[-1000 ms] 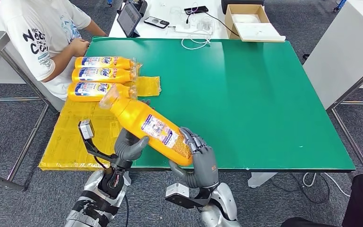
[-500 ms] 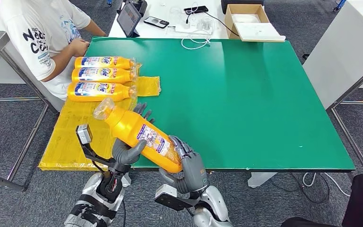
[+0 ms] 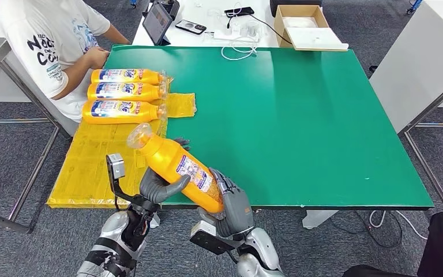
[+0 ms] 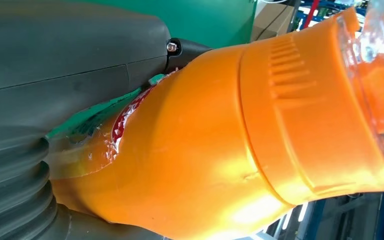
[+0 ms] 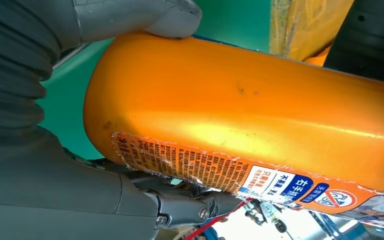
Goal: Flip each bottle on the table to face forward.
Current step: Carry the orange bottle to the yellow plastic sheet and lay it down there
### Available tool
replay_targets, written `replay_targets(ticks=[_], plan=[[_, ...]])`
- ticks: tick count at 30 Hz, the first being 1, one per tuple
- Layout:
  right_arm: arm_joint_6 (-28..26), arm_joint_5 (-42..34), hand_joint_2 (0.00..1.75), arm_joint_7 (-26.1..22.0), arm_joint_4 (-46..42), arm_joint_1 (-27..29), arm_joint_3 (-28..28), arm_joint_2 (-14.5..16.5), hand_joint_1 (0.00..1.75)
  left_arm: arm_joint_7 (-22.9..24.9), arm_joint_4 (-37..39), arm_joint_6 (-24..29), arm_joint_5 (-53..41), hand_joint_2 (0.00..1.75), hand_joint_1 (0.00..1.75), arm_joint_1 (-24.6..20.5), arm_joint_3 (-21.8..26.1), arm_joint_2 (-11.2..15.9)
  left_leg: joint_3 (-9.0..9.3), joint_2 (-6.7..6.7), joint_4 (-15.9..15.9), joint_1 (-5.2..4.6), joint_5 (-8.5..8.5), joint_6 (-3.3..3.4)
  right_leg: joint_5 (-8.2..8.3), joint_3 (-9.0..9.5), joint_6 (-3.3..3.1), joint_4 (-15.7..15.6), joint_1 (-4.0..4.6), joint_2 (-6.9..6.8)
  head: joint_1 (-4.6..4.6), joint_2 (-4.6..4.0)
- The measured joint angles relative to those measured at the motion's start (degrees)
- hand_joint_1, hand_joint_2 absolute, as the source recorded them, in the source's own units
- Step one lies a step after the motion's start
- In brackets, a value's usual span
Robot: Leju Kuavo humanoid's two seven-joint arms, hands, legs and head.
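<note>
Head view | left hand and right hand fingers clamped on orange bottle

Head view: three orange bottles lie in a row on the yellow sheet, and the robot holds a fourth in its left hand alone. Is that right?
Not quite. In the head view both hands hold the fourth bottle: the left hand grips its middle and the right hand its base. The three bottles do lie in a row on the yellow sheet.

Three bottles side by side on table, left rear corner.
</note>
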Motion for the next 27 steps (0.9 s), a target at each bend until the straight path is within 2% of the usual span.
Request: replay_targets(ticks=[3, 5, 7, 9, 22, 27], plan=[[-0.1, -0.1, 1.75, 0.1, 0.4, 0.0, 0.0, 0.0, 1.71, 0.1, 0.5, 0.0, 0.0, 1.75, 1.75, -0.1, 0.0, 0.0, 0.0, 0.0, 0.0, 0.0, 0.0, 0.0, 0.0, -0.01, 0.0, 0.0, 0.0, 0.0, 0.0, 0.0], [-0.1, -0.2, 1.75, 0.1, 0.6, 0.0, 0.0, 0.0, 0.87, 0.1, 0.7, 0.0, 0.0, 1.75, 1.75, -0.2, 0.1, 0.0, 0.0, 0.0, 0.0, 0.0, 0.0, 0.0, 0.0, -0.01, 0.0, 0.0, 0.0, 0.0, -0.01, 0.0], [-0.3, -0.2, 0.87, 0.1, 0.9, 0.0, 0.0, 0.0, 0.03, 0.3, 0.9, 0.0, 0.1, 1.75, 1.75, -0.3, 0.2, 0.0, 0.0, 0.0, 0.0, 0.01, 0.0, 0.0, 0.0, -0.01, 0.0, 0.0, 0.01, 0.0, -0.01, 0.0], [-0.5, -0.3, 0.0, 0.1, 1.2, 0.0, 0.0, 0.0, 0.0, 0.6, 1.1, 0.0, 0.3, 1.75, 1.75, -0.5, 0.2, 0.0, 0.0, 0.0, 0.0, 0.01, 0.0, 0.0, 0.0, 0.0, 0.0, 0.0, 0.01, 0.0, -0.01, 0.0], [-1.3, 0.3, 0.0, 1.1, 2.8, -0.1, 0.0, 0.4, 0.0, 3.0, 1.1, -2.2, 7.2, 1.75, 1.75, -0.7, 0.7, -0.6, -0.02, 0.0, 0.0, 0.0, 0.0, 0.0, 0.0, 0.0, 0.0, 0.0, 0.01, 0.0, 0.0, 0.0], [-1.0, -0.8, 0.0, 1.0, 3.3, -0.3, 0.0, 0.5, 0.0, 3.1, 0.6, 0.8, 8.3, 1.75, 1.75, -0.7, 1.3, -1.1, -0.02, 0.0, 0.0, 0.0, 0.0, 0.0, 0.0, 0.0, 0.0, 0.0, 0.01, 0.0, -0.01, 0.0]])
